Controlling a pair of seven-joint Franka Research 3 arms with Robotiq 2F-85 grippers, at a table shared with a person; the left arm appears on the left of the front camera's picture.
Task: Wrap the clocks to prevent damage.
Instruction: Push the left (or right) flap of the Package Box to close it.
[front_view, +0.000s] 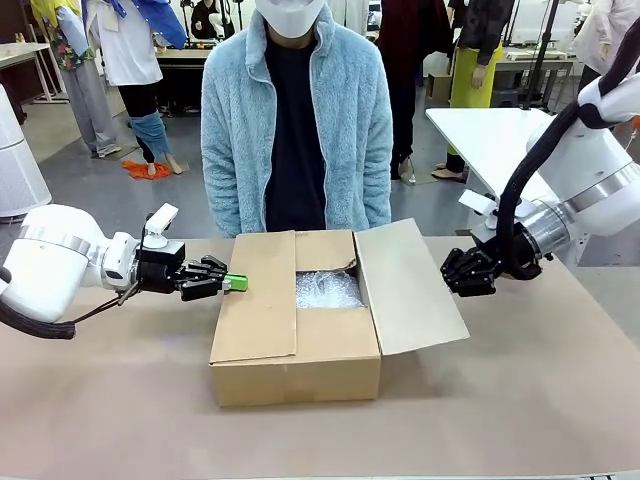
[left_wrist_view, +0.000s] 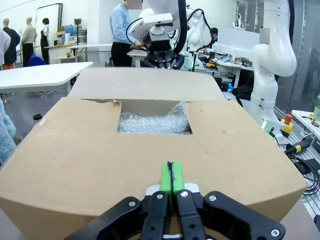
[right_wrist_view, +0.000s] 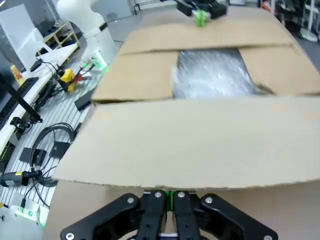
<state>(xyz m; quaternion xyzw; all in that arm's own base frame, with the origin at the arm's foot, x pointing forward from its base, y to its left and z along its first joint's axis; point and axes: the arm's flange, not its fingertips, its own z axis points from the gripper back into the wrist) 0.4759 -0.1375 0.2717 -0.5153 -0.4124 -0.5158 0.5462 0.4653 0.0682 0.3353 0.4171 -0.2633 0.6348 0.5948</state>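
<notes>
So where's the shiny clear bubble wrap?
In the front view, the clear bubble wrap lies inside the brown cardboard box in the middle of the table, showing through the gap between its flaps.

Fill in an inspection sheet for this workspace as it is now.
Surface: table covered in brown paper.
Job's things: cardboard box at the middle, left flap down, right flap slanting up; bubble wrap in the opening.
Clutter: nothing seen.
Grippers: left gripper shut at the left flap; right gripper shut beside the right flap's edge.
Cables: black hose along the right arm; loose cables beside the table.
Surroundings: person in a light blue fleece at the far side.
</notes>
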